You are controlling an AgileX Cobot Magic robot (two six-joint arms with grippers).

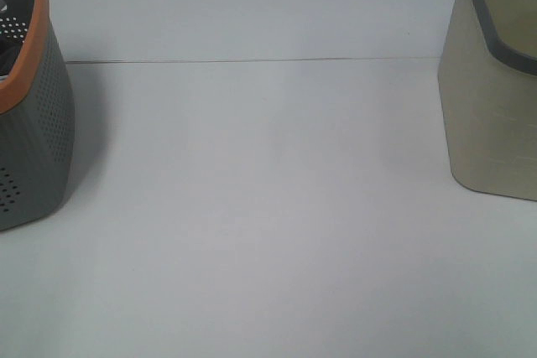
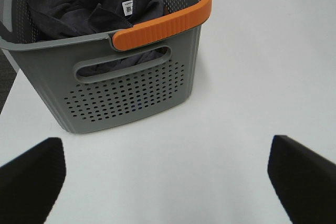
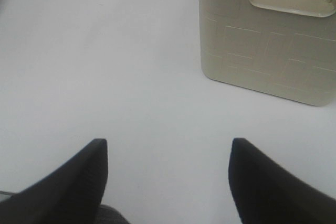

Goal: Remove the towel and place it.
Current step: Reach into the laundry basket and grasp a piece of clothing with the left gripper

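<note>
The dark navy-grey towel (image 2: 89,3) lies crumpled inside the grey perforated basket with the orange rim (image 2: 157,27), a white label showing on it. The basket also stands at the left edge of the exterior high view (image 1: 33,123). My left gripper (image 2: 165,174) is open and empty, over the white table a short way in front of the basket. My right gripper (image 3: 168,174) is open and empty, over the table near the beige basket (image 3: 268,40). Neither gripper shows in the exterior high view.
The beige basket with a dark grey rim (image 1: 495,98) stands at the right edge of the table. A white table (image 1: 268,207) lies between the two baskets, with a thin seam (image 1: 252,61) across its far part.
</note>
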